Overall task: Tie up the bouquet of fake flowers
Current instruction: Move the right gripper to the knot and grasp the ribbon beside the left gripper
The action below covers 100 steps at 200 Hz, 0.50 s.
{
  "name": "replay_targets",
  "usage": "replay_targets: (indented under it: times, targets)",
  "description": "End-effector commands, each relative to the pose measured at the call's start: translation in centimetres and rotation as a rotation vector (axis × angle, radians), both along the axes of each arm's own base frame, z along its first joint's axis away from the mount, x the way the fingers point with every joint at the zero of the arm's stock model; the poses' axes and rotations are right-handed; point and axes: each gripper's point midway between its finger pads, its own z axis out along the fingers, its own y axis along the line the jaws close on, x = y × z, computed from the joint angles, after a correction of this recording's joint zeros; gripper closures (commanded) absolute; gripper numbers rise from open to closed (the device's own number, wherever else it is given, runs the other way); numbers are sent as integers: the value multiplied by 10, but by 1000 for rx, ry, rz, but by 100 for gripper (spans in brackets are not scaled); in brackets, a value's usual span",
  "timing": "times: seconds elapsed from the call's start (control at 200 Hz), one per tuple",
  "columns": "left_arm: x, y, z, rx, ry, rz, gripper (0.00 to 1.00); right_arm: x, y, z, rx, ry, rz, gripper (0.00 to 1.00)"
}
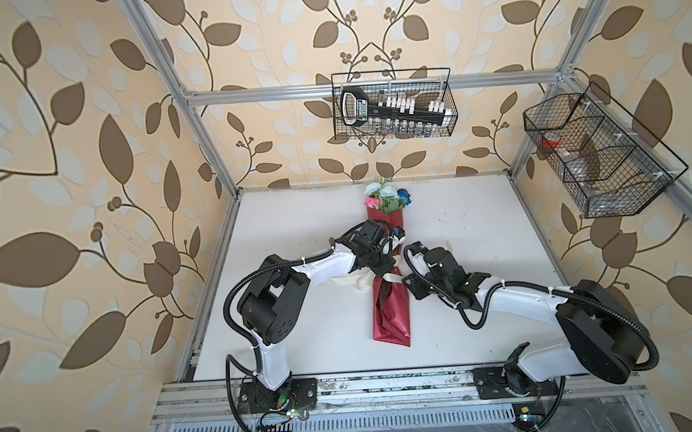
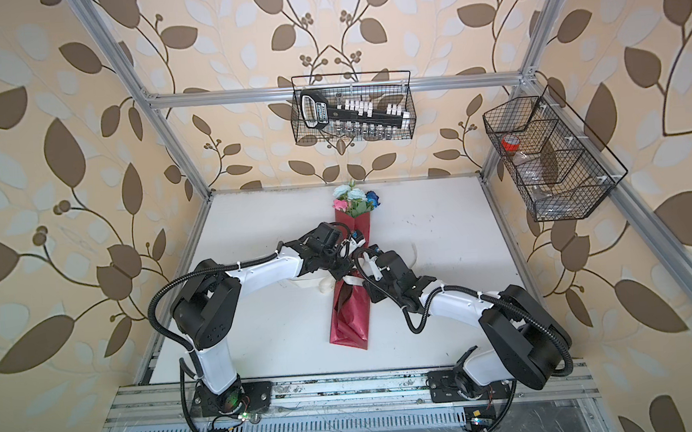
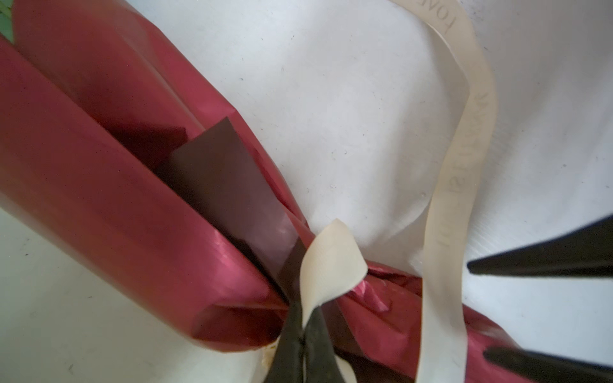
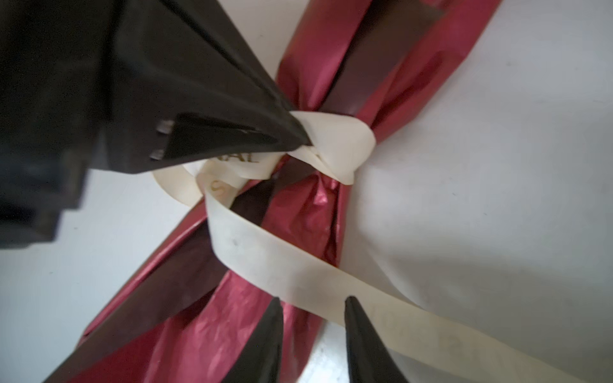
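The bouquet of fake flowers (image 1: 384, 197) (image 2: 353, 202) lies on the table in both top views, its stems inside a shiny red wrap (image 1: 390, 310) (image 3: 116, 185) (image 4: 318, 79). A cream printed ribbon (image 3: 464, 159) (image 4: 335, 139) is knotted round the wrap's pinched waist. My left gripper (image 3: 303, 331) (image 1: 385, 266) is shut on a loop of that ribbon at the knot, and its tip (image 4: 303, 142) also shows in the right wrist view. My right gripper (image 4: 313, 300) (image 3: 479, 308) stands open just beside the knot, a loose ribbon strand (image 4: 298, 265) running past its fingertips.
A wire basket (image 1: 393, 105) with a black tool hangs on the back wall. Another wire basket (image 1: 598, 153) hangs at the right. The white table (image 1: 482, 224) ends at an aluminium rail (image 1: 389, 383) in front. A ribbon tail (image 1: 359, 283) lies under my left arm.
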Motion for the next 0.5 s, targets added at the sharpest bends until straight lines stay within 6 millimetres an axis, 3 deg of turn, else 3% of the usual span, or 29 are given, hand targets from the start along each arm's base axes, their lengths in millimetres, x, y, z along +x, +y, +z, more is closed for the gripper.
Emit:
replay_targets:
  times: [0.0,0.495]
  targets:
    - [4,1,18,-33,-36,3,100,7,-15,-4,-84,-14,-50,66]
    - [7,0,23,-51,-32,9,100,-9,-13,-17,-111,13,-57,57]
